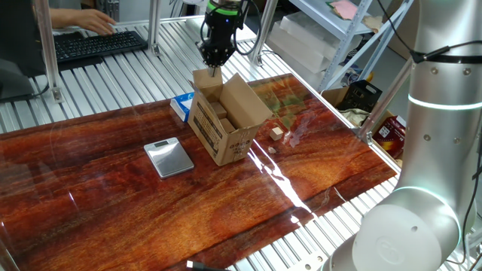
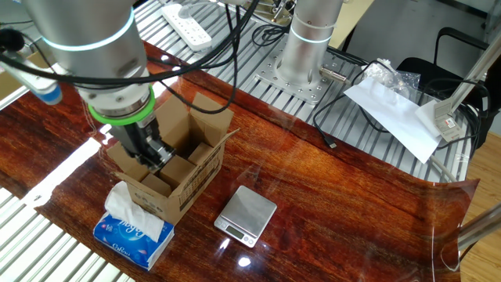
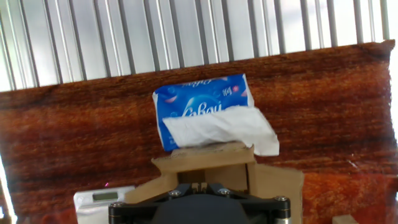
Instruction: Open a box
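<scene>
The brown cardboard box (image 1: 226,124) stands on the wooden table with its top flaps raised, dark print on its side. It also shows in the other fixed view (image 2: 188,168) and low in the hand view (image 3: 211,155). My gripper (image 1: 215,68) is at the top edge of the far flap, the one beside the blue packet, and that flap stands upright. In the other fixed view my gripper (image 2: 156,153) is at the box's left rim. In the hand view the fingertips (image 3: 193,185) are pressed close together, with only a thin gap. Small brown cardboard boxes lie inside the box.
A blue-and-white tissue packet (image 1: 181,105) (image 2: 133,227) (image 3: 205,109) lies right behind the box. A flat silver scale (image 1: 169,156) (image 2: 246,215) lies beside the box. Small wooden blocks (image 1: 277,133) lie on the table by its other side. A slatted metal bench surrounds the table.
</scene>
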Robot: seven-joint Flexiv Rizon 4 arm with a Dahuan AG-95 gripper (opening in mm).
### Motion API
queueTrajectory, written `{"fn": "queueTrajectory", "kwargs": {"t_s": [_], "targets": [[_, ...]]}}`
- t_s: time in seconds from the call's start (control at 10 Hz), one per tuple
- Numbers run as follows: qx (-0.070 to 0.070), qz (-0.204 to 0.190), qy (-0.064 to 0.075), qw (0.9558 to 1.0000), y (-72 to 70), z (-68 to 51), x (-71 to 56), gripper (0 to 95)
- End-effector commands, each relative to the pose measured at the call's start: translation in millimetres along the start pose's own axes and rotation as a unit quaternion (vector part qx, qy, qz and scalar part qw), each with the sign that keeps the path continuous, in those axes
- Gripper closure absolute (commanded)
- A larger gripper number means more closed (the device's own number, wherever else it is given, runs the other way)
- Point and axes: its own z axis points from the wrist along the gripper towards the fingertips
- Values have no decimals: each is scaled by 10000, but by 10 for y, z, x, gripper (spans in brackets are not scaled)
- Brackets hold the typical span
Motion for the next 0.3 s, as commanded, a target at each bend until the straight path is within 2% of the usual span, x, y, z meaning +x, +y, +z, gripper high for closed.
{"fn": "queueTrajectory", "kwargs": {"t_s": [0.1,0.3], "targets": [[5,-4,-3,10000,11,-13,19,950],[13,-6,40,10000,28,-28,45,950]]}}
